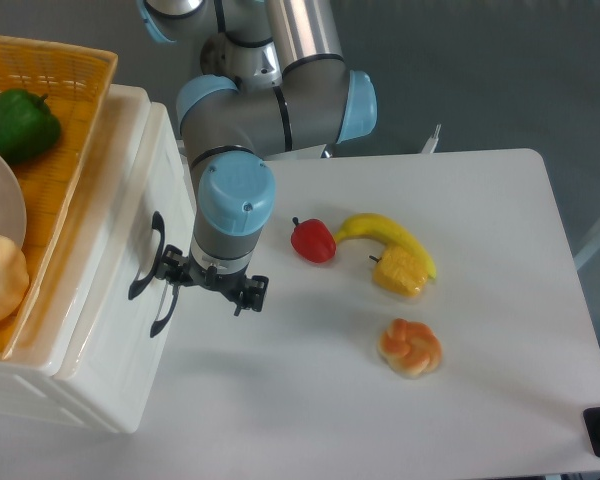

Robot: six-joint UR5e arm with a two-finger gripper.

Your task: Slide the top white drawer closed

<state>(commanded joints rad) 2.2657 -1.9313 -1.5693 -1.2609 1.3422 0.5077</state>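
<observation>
We find the gripper (206,283) just right of the top white drawer (140,250), beside its handle; its fingers are open.

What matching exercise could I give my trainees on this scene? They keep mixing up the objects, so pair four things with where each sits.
Things:
1. green pepper
2. red pepper
3. gripper
4. pastry

Places:
A. on the table, just left of the banana
B. at the front of the top white drawer, by its black handle
C. in the orange basket on the cabinet
D. nearest the table's front edge, below the yellow pepper

Pairs: 1-C, 2-A, 3-B, 4-D
</observation>
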